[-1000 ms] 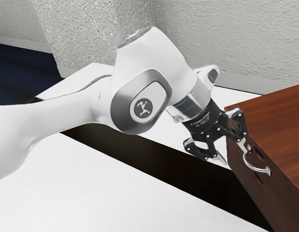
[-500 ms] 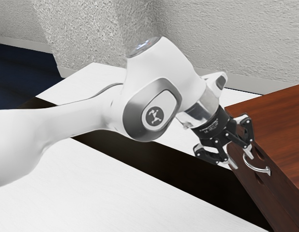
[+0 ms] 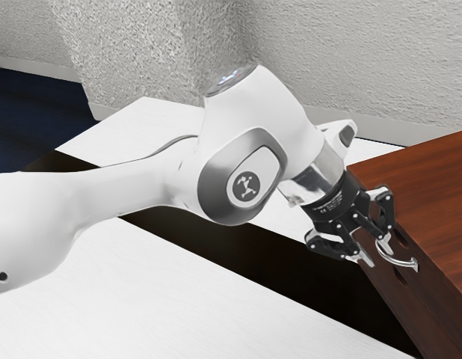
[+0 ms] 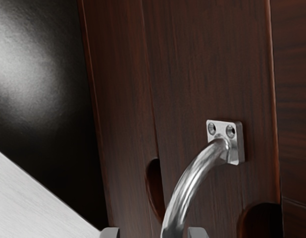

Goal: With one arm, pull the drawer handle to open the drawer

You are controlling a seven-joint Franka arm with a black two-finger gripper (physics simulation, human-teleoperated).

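Gripper (image 3: pixel 376 243) at the drawer handle (image 3: pixel 399 258), far on the exterior view's right.
My two fingers stand spread apart, one on either side of the handle's upper end, with nothing clamped between them. The curved metal handle rises from its screwed plate (image 4: pixel 225 134) on the dark wooden drawer front (image 4: pixel 207 74), near the top of the cabinet (image 3: pixel 433 187) beside the white table (image 3: pixel 141 299).

The arm (image 3: pixel 141 187) carries one sign: a white branching emblem (image 3: pixel 247 187) on a dark round disc, set in its grey joint cap (image 3: pixel 238 168). The gripper (image 3: pixel 377 245) has a small white label (image 3: pixel 330 207) on its black body, with print too small to read
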